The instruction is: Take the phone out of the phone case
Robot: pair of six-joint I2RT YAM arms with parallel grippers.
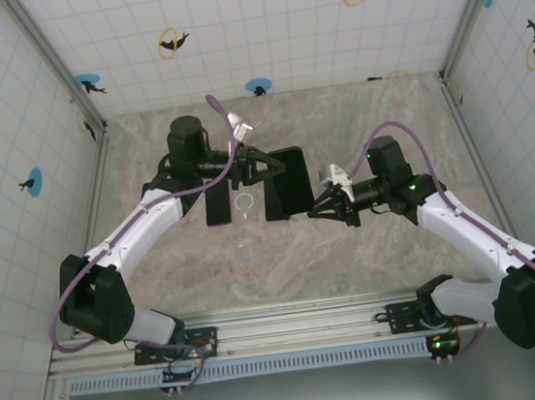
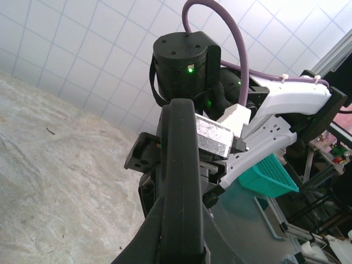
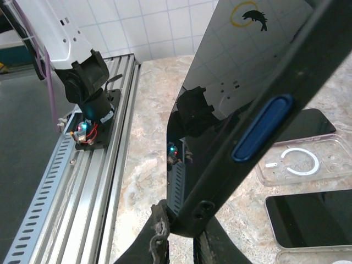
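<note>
Top external view: a phone (image 1: pixel 287 183) in a black phone case (image 1: pixel 277 197) is held above the marble table (image 1: pixel 257 270), near its centre. The left gripper (image 1: pixel 262 173) meets it from 9 o'clock, fingers pressed tight on its edge. The right gripper (image 1: pixel 319 201) meets it from 4 o'clock. In the right wrist view, the right gripper's fingers (image 3: pixel 159 234) pinch the phone's lower corner, and a blue side button (image 3: pixel 263 127) shows on the case's rim. On the table at the held phone's 8 o'clock lie a clear case (image 1: pixel 246 204) with a white ring and 2 dark spare phones (image 1: pixel 217 204).
</note>
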